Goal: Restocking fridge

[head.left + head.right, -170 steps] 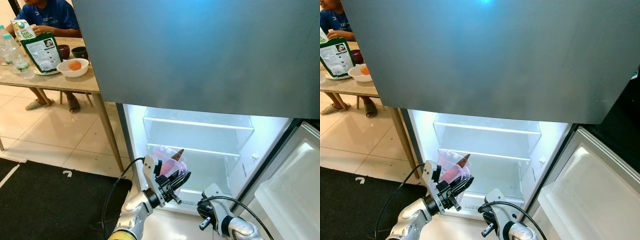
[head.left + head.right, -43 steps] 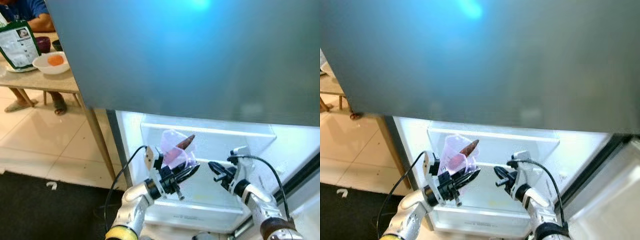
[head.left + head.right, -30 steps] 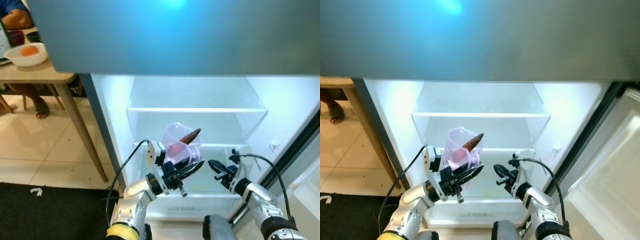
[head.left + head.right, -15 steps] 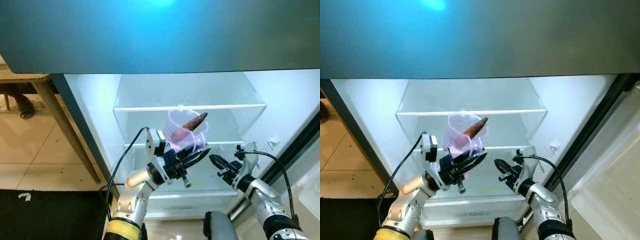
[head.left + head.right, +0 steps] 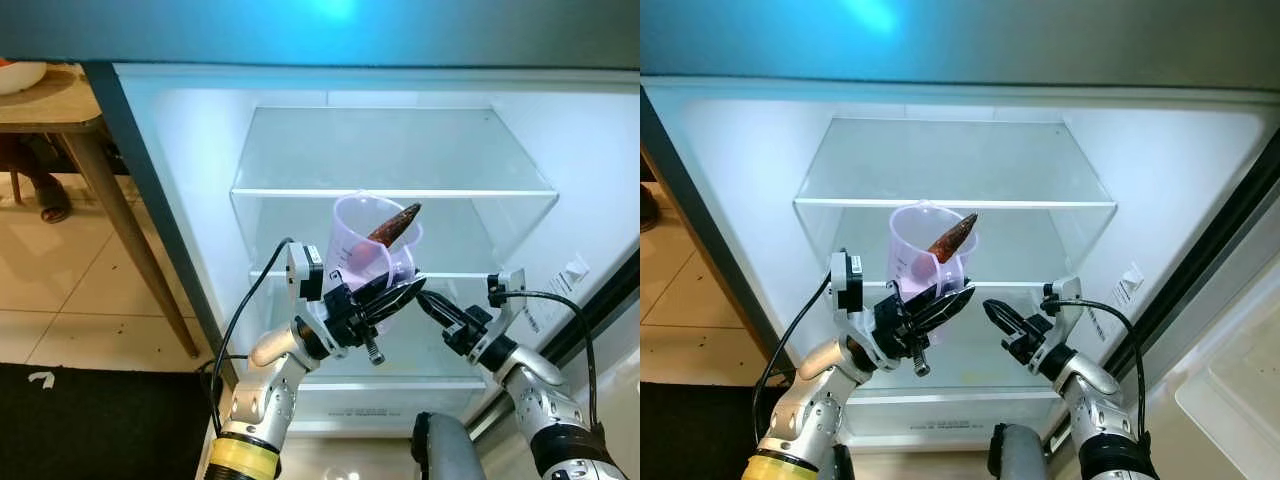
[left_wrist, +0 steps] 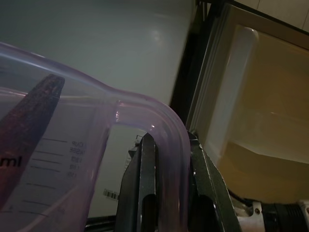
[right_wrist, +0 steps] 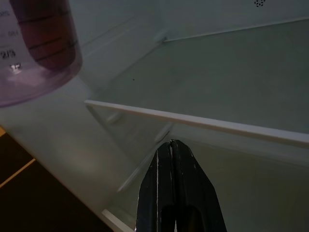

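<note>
Nearest the camera, at about 6 o'clock in the head views, the left gripper (image 5: 395, 296) is clamped on the handle of a clear purple measuring jug (image 5: 362, 250); in the left wrist view its two black fingers (image 6: 145, 188) pinch the thin handle strip between them. The jug is held upright in the open doorway of the fridge (image 5: 190, 180), in front of the upper glass shelf (image 5: 390, 192), and a dark reddish-brown, pointed piece of food (image 5: 393, 223) leans in it with its tip rising over the rim toward 1 o'clock. Printed scale lines run down the jug's wall; in the left wrist view "ml" can be read beside them, and in the right wrist view a "2/3" mark shows near the jug's base (image 7: 34, 53). The other figures are too small to read.

At 4 o'clock from the jug, just beside it, the right gripper (image 5: 992, 313) hangs with its fingers (image 7: 181, 193) pressed together and holding nothing, pointing at the edge of a glass shelf (image 7: 203, 123).

Farther in, a small white label (image 5: 573, 270) is stuck on the fridge's right inner wall, its print illegible. At 10 o'clock, outside the fridge, stands a wooden table (image 5: 50, 105) with a white bowl (image 5: 20, 74) at its edge.
</note>
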You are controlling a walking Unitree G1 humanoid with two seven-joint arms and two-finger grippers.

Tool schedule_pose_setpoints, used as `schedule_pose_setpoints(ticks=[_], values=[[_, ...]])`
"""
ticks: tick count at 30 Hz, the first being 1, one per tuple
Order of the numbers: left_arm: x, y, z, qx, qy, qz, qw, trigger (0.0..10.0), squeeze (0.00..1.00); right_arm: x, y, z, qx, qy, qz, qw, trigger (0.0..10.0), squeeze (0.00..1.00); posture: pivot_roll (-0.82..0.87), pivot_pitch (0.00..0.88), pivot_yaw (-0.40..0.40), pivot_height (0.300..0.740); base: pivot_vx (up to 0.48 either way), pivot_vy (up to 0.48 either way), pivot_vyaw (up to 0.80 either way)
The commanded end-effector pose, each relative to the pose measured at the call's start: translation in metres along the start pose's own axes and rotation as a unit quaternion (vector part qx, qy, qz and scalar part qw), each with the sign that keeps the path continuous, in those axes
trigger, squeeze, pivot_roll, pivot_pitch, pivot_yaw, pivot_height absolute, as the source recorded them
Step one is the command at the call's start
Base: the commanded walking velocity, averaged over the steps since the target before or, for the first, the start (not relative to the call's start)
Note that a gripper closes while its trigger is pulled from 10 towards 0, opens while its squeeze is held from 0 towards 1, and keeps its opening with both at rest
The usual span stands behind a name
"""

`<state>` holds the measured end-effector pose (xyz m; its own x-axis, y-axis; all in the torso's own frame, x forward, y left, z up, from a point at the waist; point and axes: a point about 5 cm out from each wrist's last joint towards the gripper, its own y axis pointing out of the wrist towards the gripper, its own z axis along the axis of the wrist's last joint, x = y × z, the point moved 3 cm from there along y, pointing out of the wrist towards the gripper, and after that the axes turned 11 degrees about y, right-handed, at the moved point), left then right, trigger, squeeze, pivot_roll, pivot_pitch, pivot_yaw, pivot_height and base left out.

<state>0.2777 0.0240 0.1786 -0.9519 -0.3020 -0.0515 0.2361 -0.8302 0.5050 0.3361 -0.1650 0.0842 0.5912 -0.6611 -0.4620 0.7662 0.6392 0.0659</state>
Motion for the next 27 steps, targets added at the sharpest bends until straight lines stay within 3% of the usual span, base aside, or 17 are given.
schedule_pose_setpoints(ticks=[1, 9, 18, 27], values=[[0.006, 0.005, 0.005, 0.016, -0.002, -0.009, 1.0, 10.0, 0.0, -0.002, -0.002, 0.003, 0.002, 0.002, 0.01, 1.0, 10.0, 0.0, -0.05, 0.039, -0.019, 0.46, 0.0, 0.0, 0.0], [0.011, 0.013, 0.021, 0.04, -0.001, -0.028, 0.999, 10.0, 0.0, -0.014, -0.003, 0.014, 0.022, 0.017, 0.055, 0.998, 10.0, 0.0, -0.05, 0.04, -0.02, 0.42, 0.0, 0.0, 0.0], [0.015, 0.018, 0.042, 0.073, -0.007, -0.046, 0.996, 10.0, 0.0, -0.031, -0.011, 0.032, 0.048, -0.007, 0.115, 0.992, 10.0, 0.0, -0.05, 0.042, -0.021, 0.42, 0.0, 0.0, 0.0], [-0.002, 0.021, 0.064, 0.103, 0.017, -0.005, 0.994, 10.0, 0.0, -0.048, -0.018, 0.056, 0.066, -0.054, 0.157, 0.984, 10.0, 0.0, -0.04, 0.039, -0.023, 0.42, 0.0, 0.0, 0.0]])
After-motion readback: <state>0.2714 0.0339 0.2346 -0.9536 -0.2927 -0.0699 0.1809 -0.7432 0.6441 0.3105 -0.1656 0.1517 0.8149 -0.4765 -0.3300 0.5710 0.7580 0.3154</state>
